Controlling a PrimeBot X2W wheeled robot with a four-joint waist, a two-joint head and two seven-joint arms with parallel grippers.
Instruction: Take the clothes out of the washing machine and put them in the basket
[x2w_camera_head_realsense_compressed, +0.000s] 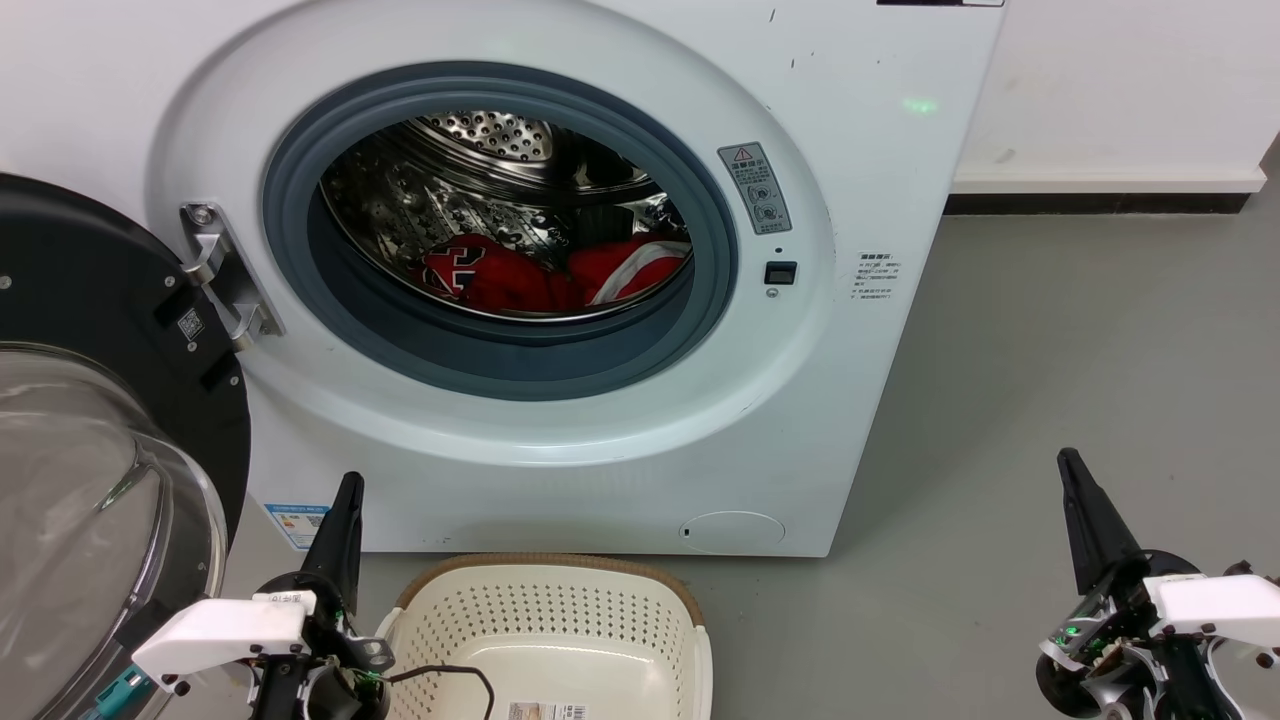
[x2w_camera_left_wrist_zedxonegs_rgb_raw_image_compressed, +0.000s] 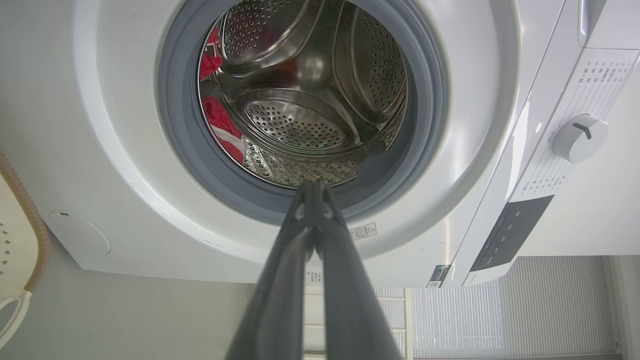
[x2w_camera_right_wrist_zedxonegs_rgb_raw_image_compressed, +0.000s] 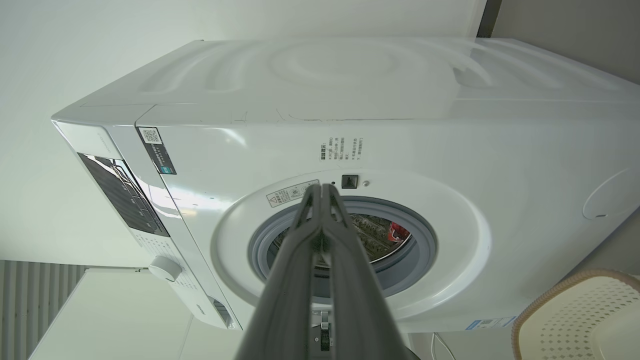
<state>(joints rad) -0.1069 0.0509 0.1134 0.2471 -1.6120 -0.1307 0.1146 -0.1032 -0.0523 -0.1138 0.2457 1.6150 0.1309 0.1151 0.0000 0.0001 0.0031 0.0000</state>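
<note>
The white washing machine (x2w_camera_head_realsense_compressed: 560, 440) stands with its door (x2w_camera_head_realsense_compressed: 90, 480) swung open to the left. Two red clothes lie low in the steel drum: one with black-and-white lettering (x2w_camera_head_realsense_compressed: 470, 275), one with white stripes (x2w_camera_head_realsense_compressed: 635, 268). Red cloth (x2w_camera_left_wrist_zedxonegs_rgb_raw_image_compressed: 222, 127) also shows at the drum's left in the left wrist view, and as a small patch (x2w_camera_right_wrist_zedxonegs_rgb_raw_image_compressed: 399, 231) in the right wrist view. The cream basket (x2w_camera_head_realsense_compressed: 545, 610) sits on the floor below the opening, with nothing in it but a label. My left gripper (x2w_camera_head_realsense_compressed: 348, 490) is shut, holding nothing, beside the basket's left rim. My right gripper (x2w_camera_head_realsense_compressed: 1070, 465) is shut, far right over the floor.
Grey floor (x2w_camera_head_realsense_compressed: 1080, 340) stretches to the right of the machine, up to a white wall with a dark skirting (x2w_camera_head_realsense_compressed: 1100, 203). The open door's bulging glass fills the lower left beside my left arm. A black cable (x2w_camera_head_realsense_compressed: 450, 675) loops over the basket's left edge.
</note>
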